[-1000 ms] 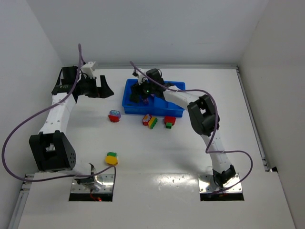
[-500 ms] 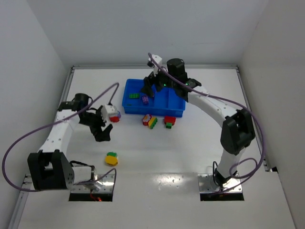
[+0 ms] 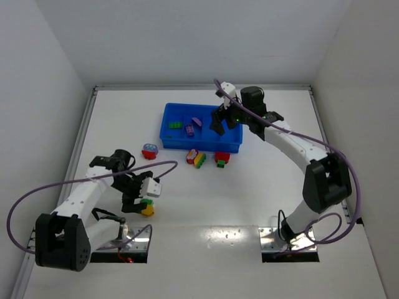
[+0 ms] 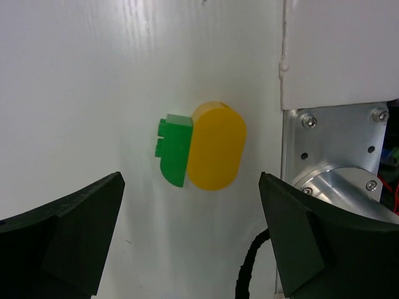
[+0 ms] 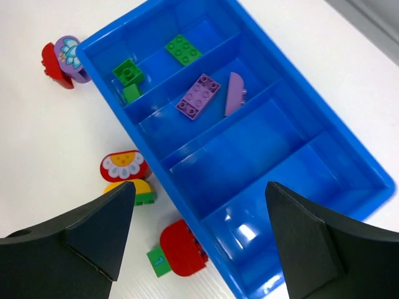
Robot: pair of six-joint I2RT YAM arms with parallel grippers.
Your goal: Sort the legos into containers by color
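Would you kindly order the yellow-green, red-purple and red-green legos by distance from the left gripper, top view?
1. Yellow-green lego, beside the left gripper.
2. Red-purple lego, farther back.
3. Red-green lego, by the tray.

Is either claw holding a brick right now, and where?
Nothing held. Left gripper open above the yellow-and-green lego; right gripper open over the blue tray.

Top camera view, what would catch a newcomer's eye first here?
The bright blue tray at the far middle of the white table stands out, with green bricks in its leftmost compartment and purple pieces in the next. Then comes the left tool, open above a yellow-and-green brick at the near left, and the loose bricks lying just in front of the tray.
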